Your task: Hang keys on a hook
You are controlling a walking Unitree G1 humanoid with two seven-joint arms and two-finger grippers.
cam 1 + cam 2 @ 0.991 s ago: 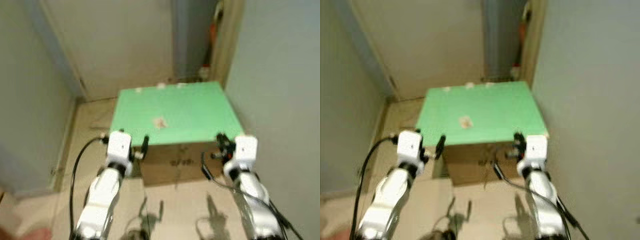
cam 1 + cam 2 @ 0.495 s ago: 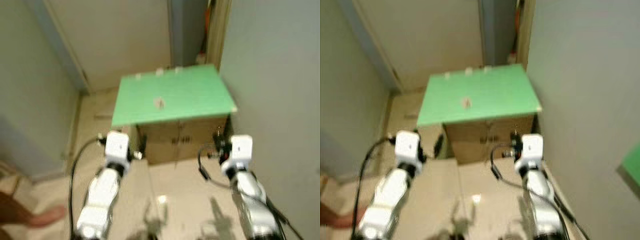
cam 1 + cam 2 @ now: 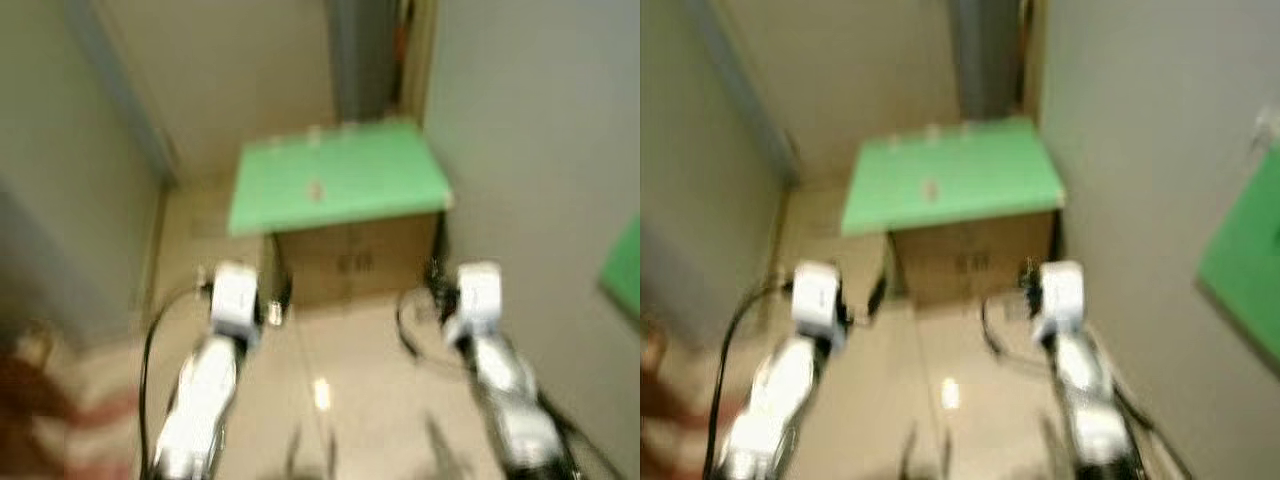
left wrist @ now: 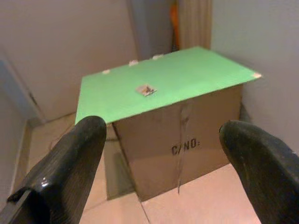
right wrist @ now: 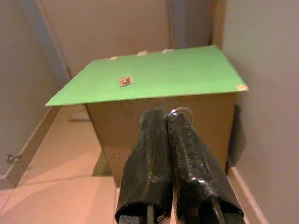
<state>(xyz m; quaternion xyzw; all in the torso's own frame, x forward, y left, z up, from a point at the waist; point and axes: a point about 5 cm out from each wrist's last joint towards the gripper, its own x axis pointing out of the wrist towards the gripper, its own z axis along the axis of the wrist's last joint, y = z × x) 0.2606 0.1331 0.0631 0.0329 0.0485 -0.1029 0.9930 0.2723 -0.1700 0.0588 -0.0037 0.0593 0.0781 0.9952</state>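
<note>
- The right gripper (image 5: 166,122) has its two black fingers pressed flat together, with a thin metal key ring (image 5: 180,111) poking out at the tips; the keys themselves are hidden behind the fingers, so I judge they are pinched there but cannot confirm it.
- The left gripper (image 4: 161,140) is spread wide with nothing between its fingers.
- Ahead stands a cardboard box (image 4: 187,140) topped by a green board (image 4: 163,84); the box is shut and its contents cannot be seen. A small scrap (image 4: 145,89) lies near the middle of the board, and small pale tabs sit along its far edge.
- On the wall to the robot's right hangs a green panel (image 3: 1245,265), near the right arm; no hook can be made out on it, as the head views are blurred.
- Risks, as I judge them: only the ring shows past the fingertips, so a light pinch could let the keys slip while walking; aiming at a hook from blurred views could miss it.
</note>
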